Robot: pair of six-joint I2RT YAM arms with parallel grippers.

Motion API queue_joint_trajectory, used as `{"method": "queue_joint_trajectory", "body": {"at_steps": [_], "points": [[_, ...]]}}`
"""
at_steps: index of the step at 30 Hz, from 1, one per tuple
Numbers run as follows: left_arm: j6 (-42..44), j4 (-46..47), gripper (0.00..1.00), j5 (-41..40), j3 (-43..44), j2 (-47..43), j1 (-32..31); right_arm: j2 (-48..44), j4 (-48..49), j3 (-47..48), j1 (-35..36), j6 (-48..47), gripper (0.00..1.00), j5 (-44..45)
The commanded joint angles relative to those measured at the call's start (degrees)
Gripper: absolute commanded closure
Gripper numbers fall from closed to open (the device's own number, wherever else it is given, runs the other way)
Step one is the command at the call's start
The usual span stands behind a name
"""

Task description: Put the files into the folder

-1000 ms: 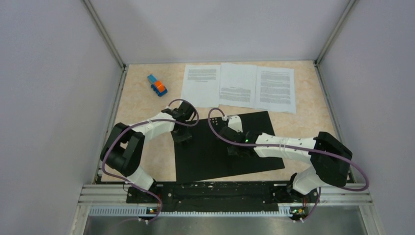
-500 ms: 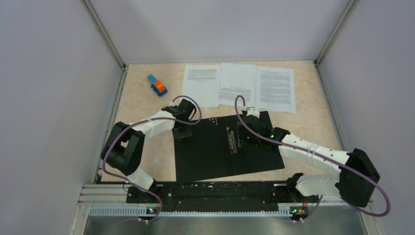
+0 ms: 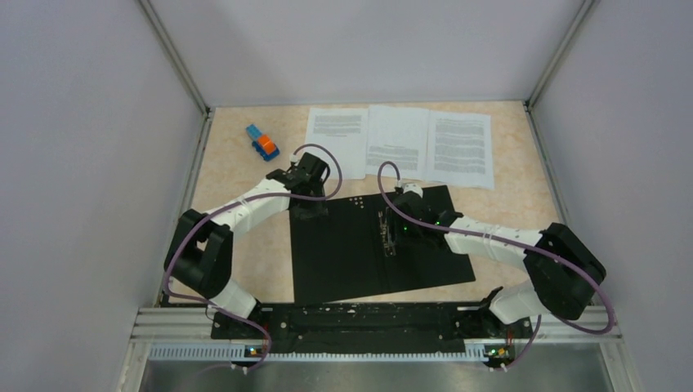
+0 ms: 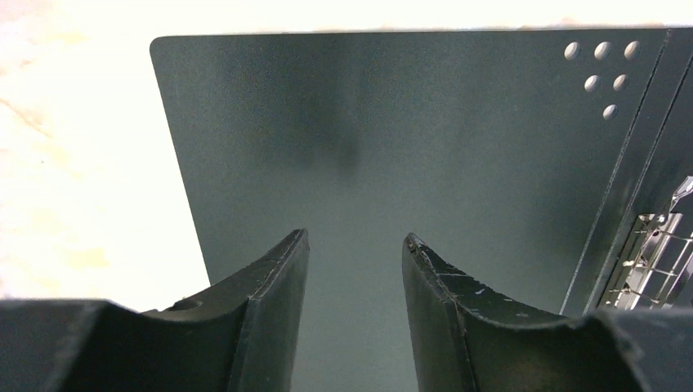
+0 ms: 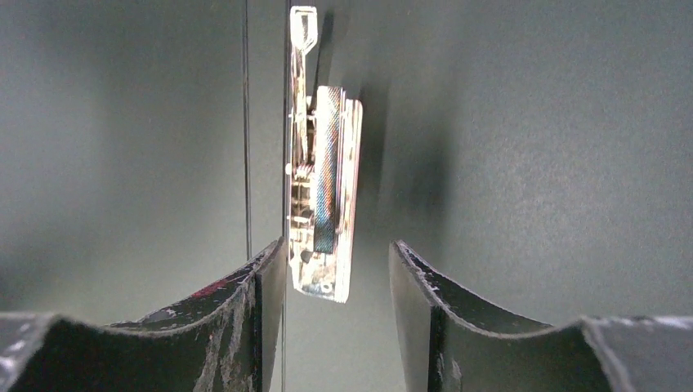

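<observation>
Find the right gripper (image 5: 343, 243) slack: pads parted, straddling the near end of the metal spine clip (image 5: 323, 188) without pinching it, a gap showing on the right side. Find the left gripper (image 4: 355, 237) likewise released, clasping nothing, poised over the folder's left panel near the dotted corner (image 4: 602, 69); contact with the panel impossible to tell.

Outward from there, look to the folder (image 3: 343, 261), open and flat, black inside up, mid-table (image 3: 233, 167). Look past its far edge to the files (image 3: 398, 140), three printed sheets side by side, none inside. Leave the blue-and-orange toy block (image 3: 262, 142), well off to the left, alone.

Probably at the clip-opening step. To do it well:
- Centre on the lever at the clip's far tip.
- Close on the lever only, never the base plate.
- Lift in line with the spine, without dragging the folder.
- Press the left pads onto the panel as an anchor.
- Afterwards, fetch the sheets singly and slide each squarely under the raised clip.
</observation>
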Motion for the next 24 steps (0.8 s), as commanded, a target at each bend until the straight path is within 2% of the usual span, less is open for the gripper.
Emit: {"method": "queue_joint_trajectory", "body": {"at_steps": [1, 7, 11, 18, 24], "points": [[0.7, -0.3, 0.49, 0.2, -0.3, -3.3, -0.1, 2.2, 3.3, 3.6, -0.5, 0.1, 0.52, 4.0], [0.9, -0.2, 0.49, 0.6, -0.7, -3.6, -0.2, 5.6, 3.3, 5.9, -0.4, 0.8, 0.62, 4.8], [1.2, 0.2, 0.49, 1.0, -0.9, -3.5, -0.1, 7.3, 1.6, 7.3, -0.4, 2.4, 0.72, 4.9], [1.9, 1.0, 0.50, 1.8, -0.8, -2.8, -0.2, 7.2, -0.6, 7.7, 0.4, 6.3, 0.84, 5.3], [2.6, 1.4, 0.50, 2.2, -0.5, -2.8, -0.2, 6.4, -2.7, 8.0, 4.3, 11.6, 0.87, 7.2]]}}
